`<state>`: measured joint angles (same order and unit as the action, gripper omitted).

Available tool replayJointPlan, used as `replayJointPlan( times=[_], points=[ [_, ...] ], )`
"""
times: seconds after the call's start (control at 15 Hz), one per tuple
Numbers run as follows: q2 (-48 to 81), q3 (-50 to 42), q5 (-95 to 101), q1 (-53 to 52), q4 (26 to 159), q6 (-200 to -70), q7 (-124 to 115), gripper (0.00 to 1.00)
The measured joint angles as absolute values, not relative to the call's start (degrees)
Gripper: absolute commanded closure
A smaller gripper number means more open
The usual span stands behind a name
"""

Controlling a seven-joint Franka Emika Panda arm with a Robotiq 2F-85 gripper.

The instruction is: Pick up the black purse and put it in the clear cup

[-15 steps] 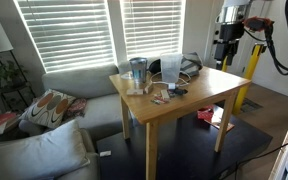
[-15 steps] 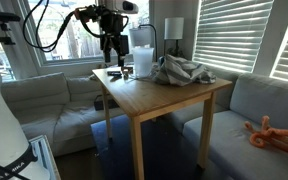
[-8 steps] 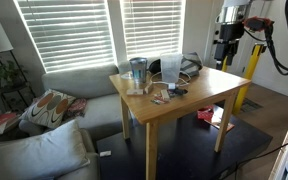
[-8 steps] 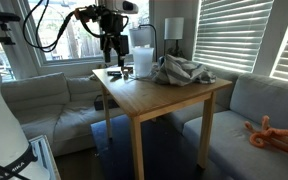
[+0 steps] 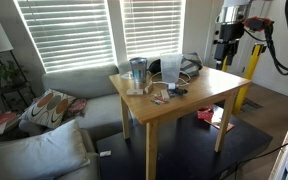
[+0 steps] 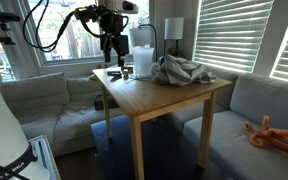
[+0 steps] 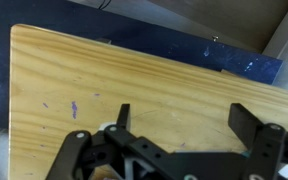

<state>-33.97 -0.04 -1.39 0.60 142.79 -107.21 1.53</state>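
Note:
The black purse [image 5: 189, 65] [image 6: 181, 71] lies on the wooden table [image 5: 189, 102] [image 6: 149, 97]. The clear cup [image 5: 170, 68] [image 6: 142, 62] stands upright right beside it. My gripper [image 5: 224, 55] [image 6: 111, 50] hangs in the air above the table's edge, apart from both. In the wrist view the gripper [image 7: 184, 125] is open and empty over bare wood [image 7: 134, 75]. Purse and cup are out of the wrist view.
A shorter blue-tinted glass jar [image 5: 137, 72] stands near the cup. Small flat items [image 5: 162, 95] [image 6: 115, 73] lie on the table. A grey sofa [image 5: 74, 90] [image 6: 254, 110] wraps around it, with a lamp [image 6: 172, 30] and blinds behind.

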Motion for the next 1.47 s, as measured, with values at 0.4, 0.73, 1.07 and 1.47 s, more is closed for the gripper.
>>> replayJointPlan(
  times=[0.4,0.73,1.07,1.47],
  points=[
    [-32.77,-1.26,-1.38,0.70,140.48,-110.27,2.18,0.00],
    [-30.25,-2.91,-1.18,0.62,130.77,-114.37,9.89,0.00],
    [-23.91,-5.86,-0.93,-0.48,119.80,-114.68,24.64,0.00],
    [-12.46,-10.62,-7.81,-2.54,110.42,-115.59,44.12,0.00]
  ],
)
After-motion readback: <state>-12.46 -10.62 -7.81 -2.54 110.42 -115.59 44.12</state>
